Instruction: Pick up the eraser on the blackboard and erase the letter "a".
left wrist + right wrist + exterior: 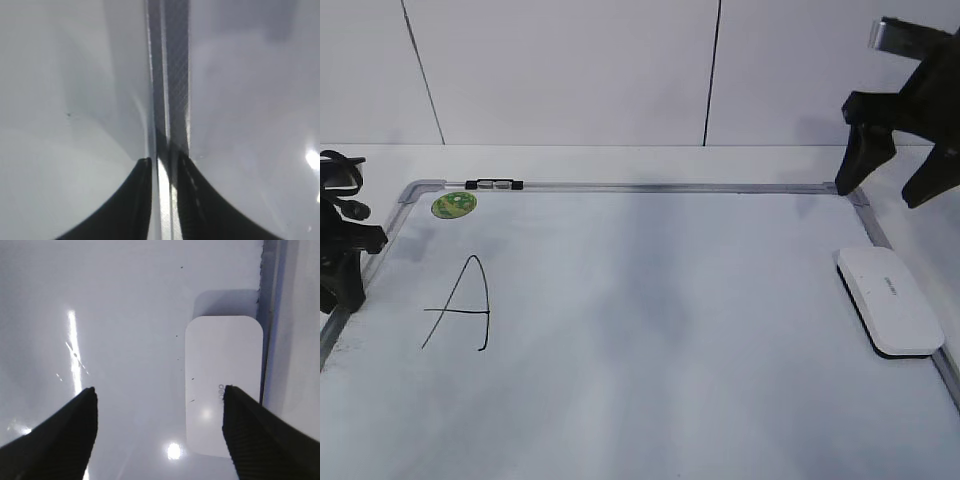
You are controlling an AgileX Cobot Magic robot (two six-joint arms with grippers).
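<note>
The eraser (889, 298) lies flat at the blackboard's (650, 187) right edge; probably light, stiff and smooth, best pinched across its short sides. Right gripper (159, 412) fingers spread above it; left gripper (161, 165) fingers nearly together.

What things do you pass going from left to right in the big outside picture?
Black left hand → round green sticker → black marker capital letter "A" → flat white oblong plastic eraser; the open black right hand hangs above the eraser.

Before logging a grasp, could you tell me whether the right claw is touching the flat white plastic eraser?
Apart: in the exterior view the right claw hangs open above the flat white plastic eraser.
</note>
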